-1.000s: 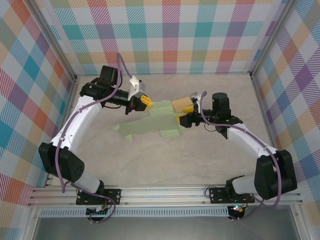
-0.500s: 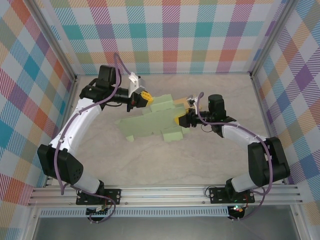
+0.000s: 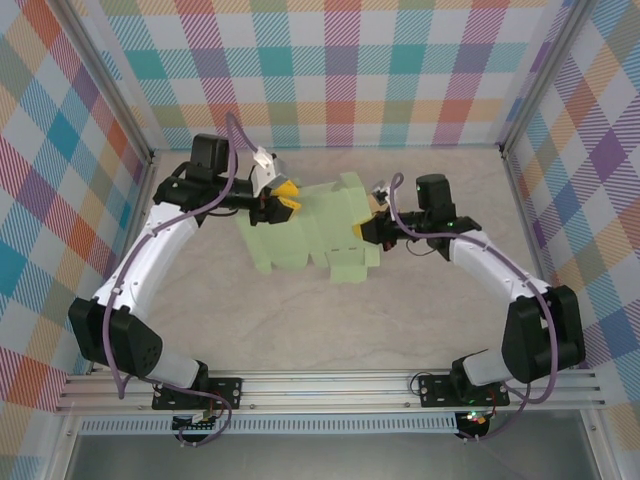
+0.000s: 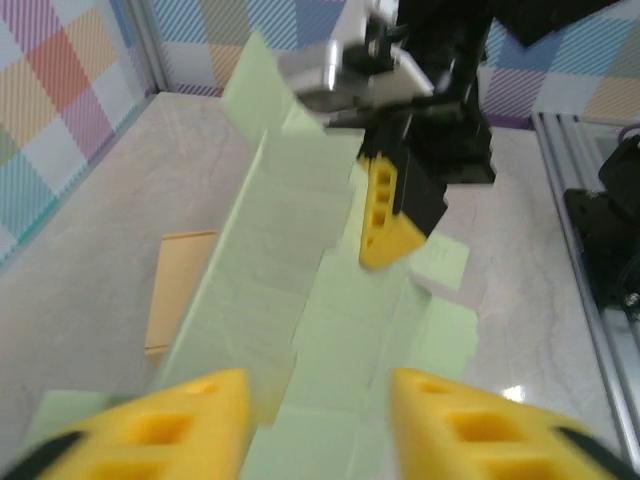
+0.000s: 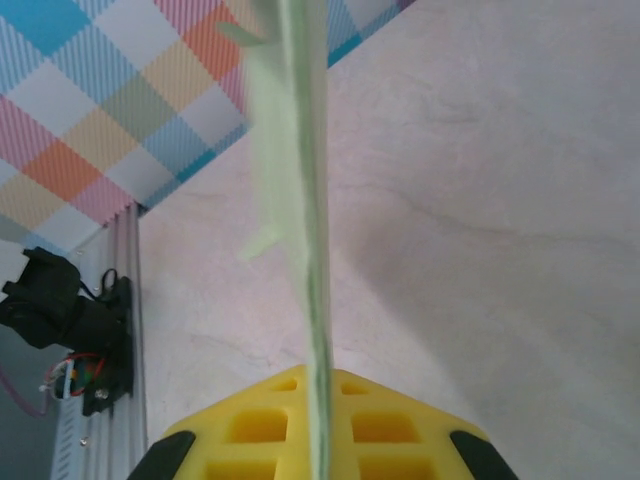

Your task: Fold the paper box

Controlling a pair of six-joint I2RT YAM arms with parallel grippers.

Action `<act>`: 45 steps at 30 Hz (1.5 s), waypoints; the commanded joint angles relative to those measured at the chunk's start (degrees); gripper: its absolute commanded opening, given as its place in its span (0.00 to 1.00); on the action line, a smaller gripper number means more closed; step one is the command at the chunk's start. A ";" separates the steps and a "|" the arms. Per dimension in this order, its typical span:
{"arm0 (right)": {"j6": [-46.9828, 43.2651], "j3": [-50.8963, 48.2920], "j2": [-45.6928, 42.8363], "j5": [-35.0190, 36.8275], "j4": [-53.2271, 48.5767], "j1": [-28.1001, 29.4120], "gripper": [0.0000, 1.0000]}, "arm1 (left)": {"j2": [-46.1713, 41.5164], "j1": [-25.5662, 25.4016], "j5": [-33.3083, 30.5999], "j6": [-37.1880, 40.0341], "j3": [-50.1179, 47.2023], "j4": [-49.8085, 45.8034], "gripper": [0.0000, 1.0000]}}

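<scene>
- Nearest you, the rail point(image 3: 330, 388) carries both arm bases. The left arm point(image 3: 150, 250) and the right arm point(image 3: 500, 275) curve away from it, with bare worktop point(image 3: 320, 320) between them.
- The box point(image 3: 310, 235) is a pale green, mostly flat sheet. It sits mid-worktop toward the far half, stretched between the two sets of jaws.
- From the left wrist you see one long panel of the box standing up along a fold, with the rest spread lower beside it.
- The right jaws are closed on the box's right end. From the right wrist you see the sheet edge-on, pinched between the yellow fingers point(image 5: 250, 440).
- The left jaws sit at the box's far-left corner and stand partly apart, with the sheet showing through the gap. You cannot tell whether either finger point(image 4: 190, 410) touches it.
- The two sets of jaws face each other across the box.
- A tan card point(image 4: 180, 290) lies flat on the worktop just beside the upright panel, which hides one edge of it.
- Farthest off, plaid walls point(image 3: 340, 80) close in the worktop on three sides.
</scene>
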 commanded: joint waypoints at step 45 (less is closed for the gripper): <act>-33.01 59.77 26.71 19.09 -75.04 10.85 0.02 | 8.05 -8.45 -7.05 10.53 13.18 -10.58 0.17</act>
